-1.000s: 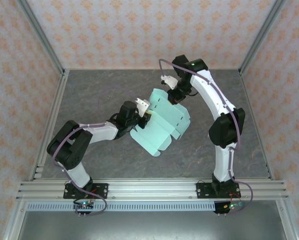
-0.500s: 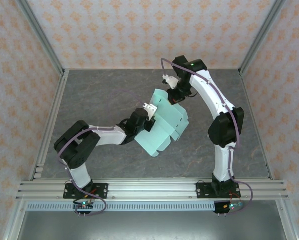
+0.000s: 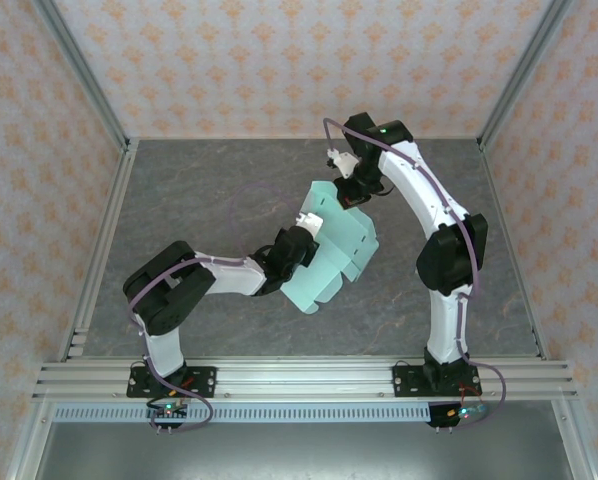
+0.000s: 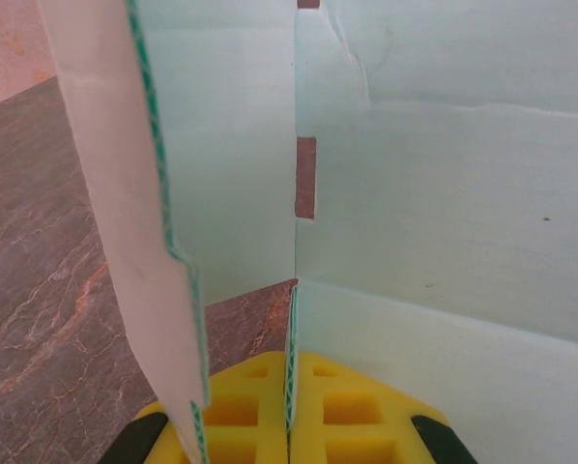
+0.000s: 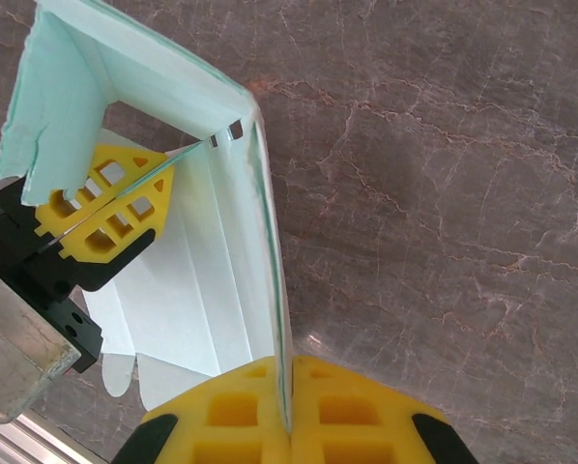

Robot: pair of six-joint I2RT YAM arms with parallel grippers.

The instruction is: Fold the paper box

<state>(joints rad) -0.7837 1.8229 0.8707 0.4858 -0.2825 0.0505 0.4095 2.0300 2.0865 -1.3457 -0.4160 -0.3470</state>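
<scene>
As wrist views reveal, left gripper [image 4: 289,396] pinches paper box [image 4: 444,193] edge; right gripper [image 5: 289,401] likewise

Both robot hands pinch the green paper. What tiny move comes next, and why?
Probably the left fingers should tilt their pinched panel slightly toward the wall the right fingers hold: both are shut on the paper box, whose corner is only half formed, flaps loose.
</scene>
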